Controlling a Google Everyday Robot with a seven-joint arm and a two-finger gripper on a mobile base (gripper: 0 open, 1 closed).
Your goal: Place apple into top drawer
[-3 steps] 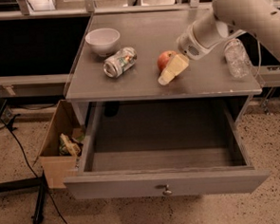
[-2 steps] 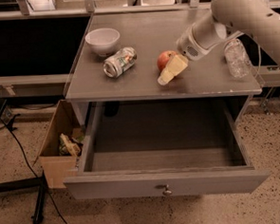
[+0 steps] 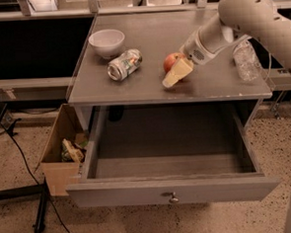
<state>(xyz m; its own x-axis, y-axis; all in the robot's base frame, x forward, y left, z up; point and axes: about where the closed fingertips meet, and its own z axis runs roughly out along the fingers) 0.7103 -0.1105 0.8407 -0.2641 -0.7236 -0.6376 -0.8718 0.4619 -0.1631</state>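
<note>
The red-orange apple (image 3: 171, 61) sits on the grey table top, right of centre. My gripper (image 3: 176, 73) reaches down from the upper right, and its pale yellow fingers (image 3: 177, 73) lie against the apple's front right side, low over the table. The top drawer (image 3: 172, 191) is pulled wide open below the table top. Its inside looks empty and its small round knob (image 3: 173, 198) faces the front.
A crushed silver can (image 3: 125, 64) lies left of the apple. A white bowl (image 3: 107, 42) stands at the back left. A clear plastic bottle (image 3: 245, 61) stands at the right edge. A brown cardboard box (image 3: 62, 149) with scraps sits on the floor at the left.
The arm and gripper have barely moved; the fingers stay beside the apple. Apple, can and drawer are where they were.
</note>
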